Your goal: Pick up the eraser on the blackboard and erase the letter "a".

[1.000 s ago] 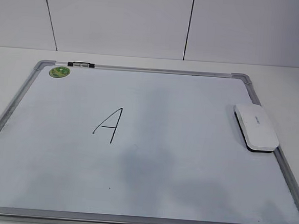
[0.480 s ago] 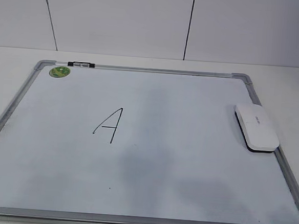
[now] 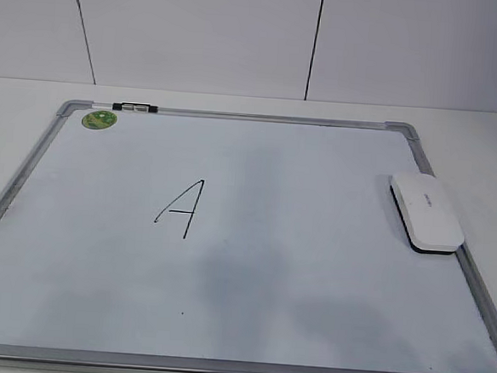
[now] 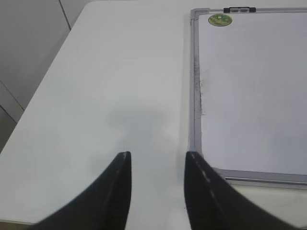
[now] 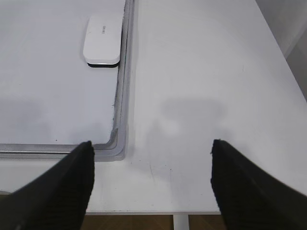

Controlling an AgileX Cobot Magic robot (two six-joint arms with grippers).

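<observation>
The blackboard (image 3: 236, 115) lies flat on a white table, grey frame all round. The white eraser (image 3: 427, 212) rests on its right edge, felt side down; it also shows in the right wrist view (image 5: 102, 39). A tall angular capital "A" (image 3: 181, 207) is written left of the board's middle. No small lowercase "a" shows in any view. My left gripper (image 4: 157, 155) is open and empty above the bare table, left of the board's frame (image 4: 194, 96). My right gripper (image 5: 151, 143) is open wide and empty near the table's front edge, right of the board's near corner (image 5: 117, 146). Neither gripper shows in the exterior view.
A round green sticker (image 3: 99, 120) sits in the board's far left corner, with a small black-and-silver clip (image 3: 135, 107) on the frame beside it. A tiled wall stands behind the table. The table's front edge (image 5: 192, 211) lies just under the right gripper.
</observation>
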